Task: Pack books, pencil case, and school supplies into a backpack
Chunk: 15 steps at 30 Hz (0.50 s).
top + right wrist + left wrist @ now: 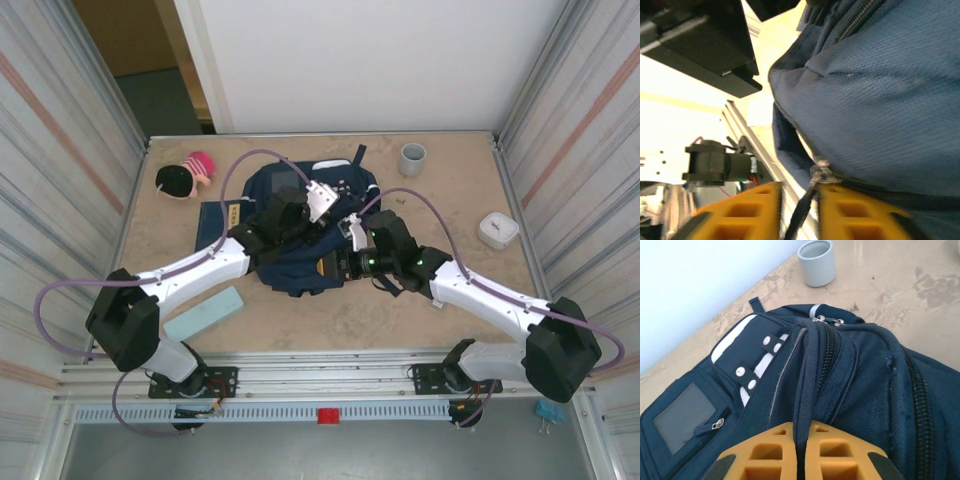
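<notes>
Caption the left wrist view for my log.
Left jaws shut on a ridge of the navy backpack; grey cup stands beyond.

The backpack [290,182] lies flat in the middle of the table [455,195]. It is navy-blue fabric with white patches, a pale stripe and a square front pocket with a clear window, its top end pointing toward the far wall. A raised ridge of fabric beside its main zipper is pinched in the left hand [801,440]. The book [222,215], thin and dark navy with a yellow label strip, lies flat just left of the backpack. The pencil case [204,314], long, flat and pale mint green, lies at an angle near the table's front left edge, apart from both.
</notes>
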### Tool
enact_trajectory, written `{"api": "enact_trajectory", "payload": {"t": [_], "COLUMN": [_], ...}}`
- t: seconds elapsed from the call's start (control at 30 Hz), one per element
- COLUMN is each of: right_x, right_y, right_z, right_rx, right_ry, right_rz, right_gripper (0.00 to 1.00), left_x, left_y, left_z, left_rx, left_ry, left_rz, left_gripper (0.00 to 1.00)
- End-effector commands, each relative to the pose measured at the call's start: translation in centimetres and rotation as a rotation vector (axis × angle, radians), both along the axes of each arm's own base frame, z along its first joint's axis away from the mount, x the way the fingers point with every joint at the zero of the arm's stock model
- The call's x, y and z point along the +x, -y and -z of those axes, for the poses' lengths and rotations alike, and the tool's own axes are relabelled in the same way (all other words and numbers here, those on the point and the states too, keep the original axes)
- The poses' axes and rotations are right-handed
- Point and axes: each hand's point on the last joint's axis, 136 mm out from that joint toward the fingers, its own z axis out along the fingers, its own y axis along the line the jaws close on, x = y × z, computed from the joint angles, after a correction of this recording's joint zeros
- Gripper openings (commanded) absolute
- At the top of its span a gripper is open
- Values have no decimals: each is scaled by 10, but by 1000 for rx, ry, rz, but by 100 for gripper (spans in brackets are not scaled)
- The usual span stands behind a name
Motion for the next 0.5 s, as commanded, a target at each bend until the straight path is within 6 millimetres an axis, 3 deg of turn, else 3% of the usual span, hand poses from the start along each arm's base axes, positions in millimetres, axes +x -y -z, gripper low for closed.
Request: {"api": "enact_trajectory", "payload": {"t": [0.0, 0.13, 0.2, 0.33, 0.47], "right_x": [1, -2, 3, 15, 30], "right_y": [7, 38, 54, 71, 64], "right_z": [-32, -43, -35, -22, -28], "right_rx": [92, 167, 168, 200, 272], "right_ry": [48, 108, 78, -16, -71], "right_rz": [39, 139, 231, 323, 329], "right_gripper": [52, 81, 98, 100, 100], "left_x": [-2, -17, -24, -39, -50], "left_y": [6, -5, -7, -7, -2], "left_z": [-52, -62, -68, -74, -76], "left_rx": [-179, -276, -301, -324, -341], "left_ry": [78, 20, 12, -14, -46], "left_rz": [95, 241, 300, 410, 495], "left_gripper": [0, 0, 0, 0, 0]}}
